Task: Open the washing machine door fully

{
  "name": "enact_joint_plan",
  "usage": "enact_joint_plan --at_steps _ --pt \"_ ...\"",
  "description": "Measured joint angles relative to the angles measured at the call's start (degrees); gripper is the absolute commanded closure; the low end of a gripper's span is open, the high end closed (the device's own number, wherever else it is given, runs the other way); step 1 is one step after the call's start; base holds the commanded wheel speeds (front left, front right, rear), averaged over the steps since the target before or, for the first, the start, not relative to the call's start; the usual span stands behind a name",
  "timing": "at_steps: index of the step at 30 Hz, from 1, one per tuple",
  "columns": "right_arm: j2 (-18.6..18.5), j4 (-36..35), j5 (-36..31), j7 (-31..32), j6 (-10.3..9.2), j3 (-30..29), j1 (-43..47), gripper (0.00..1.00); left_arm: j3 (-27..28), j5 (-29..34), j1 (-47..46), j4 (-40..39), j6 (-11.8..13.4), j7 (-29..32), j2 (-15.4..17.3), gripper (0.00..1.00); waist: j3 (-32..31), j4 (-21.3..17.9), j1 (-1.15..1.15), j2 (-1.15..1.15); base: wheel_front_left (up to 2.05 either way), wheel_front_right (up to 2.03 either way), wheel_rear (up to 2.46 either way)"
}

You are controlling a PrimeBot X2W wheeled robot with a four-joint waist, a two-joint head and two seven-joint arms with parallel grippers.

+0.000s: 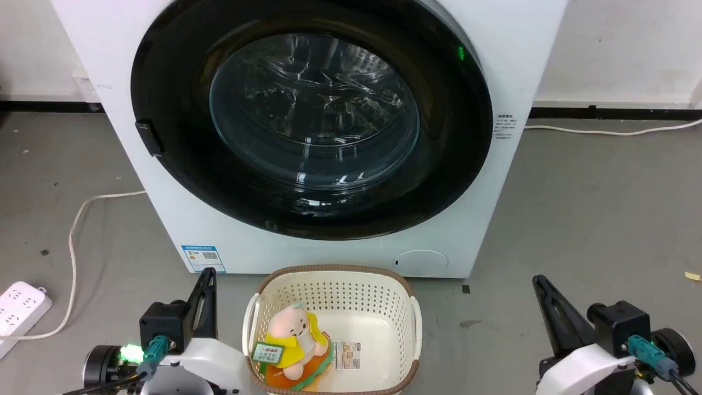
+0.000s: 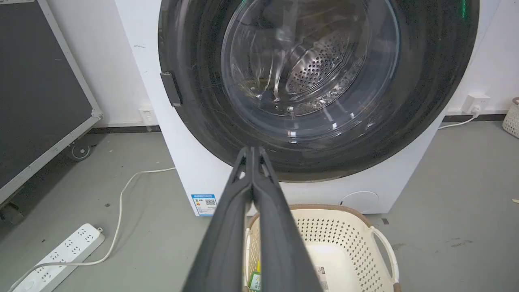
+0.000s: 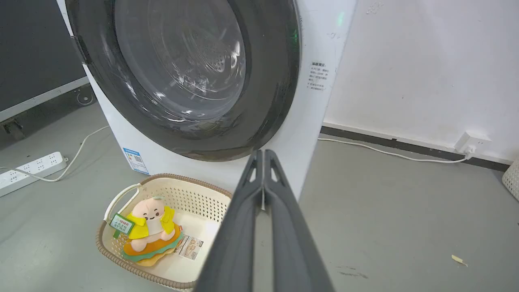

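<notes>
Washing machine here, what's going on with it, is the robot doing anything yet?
Nothing is being handled yet. The washing machine door is shut against the white washing machine, its handle tab on the robot's left untouched. The left gripper and right gripper sit low in front, both shut and empty, apart from the machine. Between them a cream laundry basket holds a plush toy.

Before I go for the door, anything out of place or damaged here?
Nothing looks damaged or spilled. The door sits shut and flush on the washing machine. Only oddities: a basket with a plush toy stands close in front, and a power strip lies on the floor to the robot's left.
</notes>
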Motion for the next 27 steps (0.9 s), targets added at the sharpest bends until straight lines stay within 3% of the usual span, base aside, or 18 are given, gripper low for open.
enact_joint_plan --at_steps 27 --pt "0.0 0.0 0.0 0.0 0.0 -0.02 0.0 1.0 -0.01 0.0 0.0 0.0 0.0 0.0 0.0 1.0 0.0 0.0 0.0 0.0 0.0 0.0 0.0"
